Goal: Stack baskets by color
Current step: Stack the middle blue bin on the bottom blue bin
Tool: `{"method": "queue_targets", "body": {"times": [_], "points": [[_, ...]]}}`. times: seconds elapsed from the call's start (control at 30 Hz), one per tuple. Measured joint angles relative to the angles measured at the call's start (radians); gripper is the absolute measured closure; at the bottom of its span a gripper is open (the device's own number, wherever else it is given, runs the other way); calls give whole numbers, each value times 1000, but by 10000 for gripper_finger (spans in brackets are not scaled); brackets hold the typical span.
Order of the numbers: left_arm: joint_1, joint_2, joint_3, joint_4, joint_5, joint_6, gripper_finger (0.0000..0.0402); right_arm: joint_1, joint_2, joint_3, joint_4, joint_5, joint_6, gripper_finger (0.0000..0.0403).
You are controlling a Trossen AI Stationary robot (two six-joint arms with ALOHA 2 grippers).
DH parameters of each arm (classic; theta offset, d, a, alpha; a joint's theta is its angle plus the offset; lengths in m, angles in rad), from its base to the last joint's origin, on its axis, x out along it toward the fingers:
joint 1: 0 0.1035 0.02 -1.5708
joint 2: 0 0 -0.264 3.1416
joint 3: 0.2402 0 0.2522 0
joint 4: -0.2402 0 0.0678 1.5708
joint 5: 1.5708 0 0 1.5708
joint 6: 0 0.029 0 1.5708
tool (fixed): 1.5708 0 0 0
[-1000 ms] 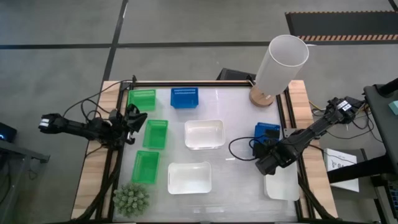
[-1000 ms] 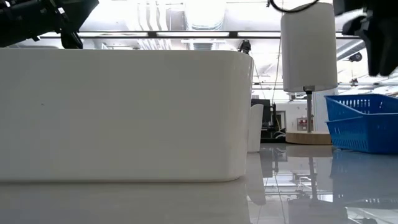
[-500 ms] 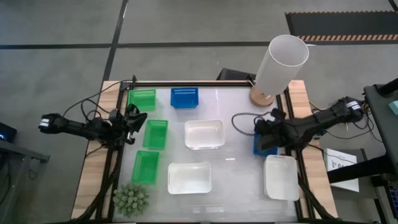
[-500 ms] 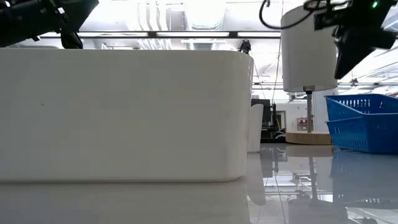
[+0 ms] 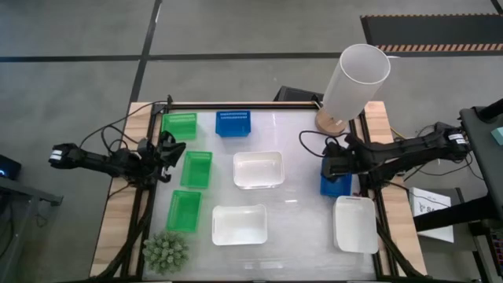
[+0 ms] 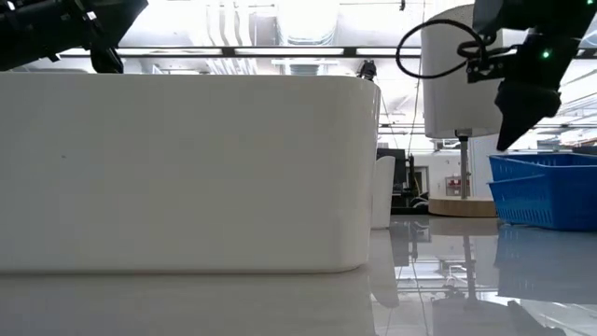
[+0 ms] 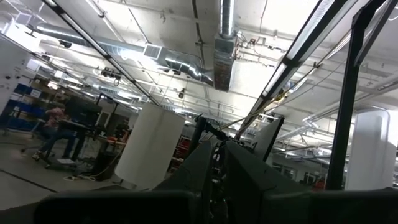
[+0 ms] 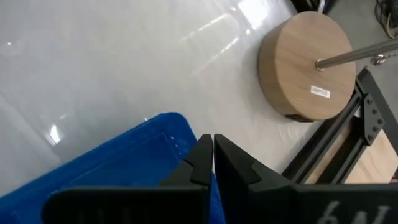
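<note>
Three white baskets (image 5: 258, 169) lie empty at centre and right; three green baskets (image 5: 196, 168) sit at left, one blue basket (image 5: 233, 123) at the back; the right gripper (image 5: 331, 167), fingers pressed together, hovers over another blue basket (image 5: 336, 185), perhaps touching its rim; the lamp base (image 8: 308, 65) stands near; the left gripper (image 5: 167, 157) waits beside the green ones, fingers together.

We found three baskets (image 5: 189, 169) in a column along the tabletop's (image 5: 299, 220) left edge, a spiky plant (image 5: 166, 251) sitting at the near left corner below them. Another basket (image 5: 233, 123) lay by the far edge, two more baskets (image 5: 248, 196) sat one behind the other mid-table, and the tall cylinder (image 5: 355, 79) stood at the far right corner. Along the right edge one basket (image 5: 335, 185) lay behind another basket (image 5: 355, 224), the right gripper (image 5: 331, 167) over the farther one and the left gripper (image 5: 170, 154) at the left edge.
</note>
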Motion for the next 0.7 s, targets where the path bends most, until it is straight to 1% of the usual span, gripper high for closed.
{"method": "queue_targets", "body": {"times": [0.13,0.33,0.43,0.53,0.7], "points": [[0,0,0,0,0,0,373,1,3,2,-2,-1,-2,394],[0,0,0,1,0,0,373,1,1,85,-5,0,-3,394],[0,7,0,0,0,0,373,1,1,101,4,11,-3,394],[0,11,1,-1,-1,0,373,1,1,82,7,41,15,394],[0,11,3,-1,0,0,373,1,1,6,9,51,73,394]]}}
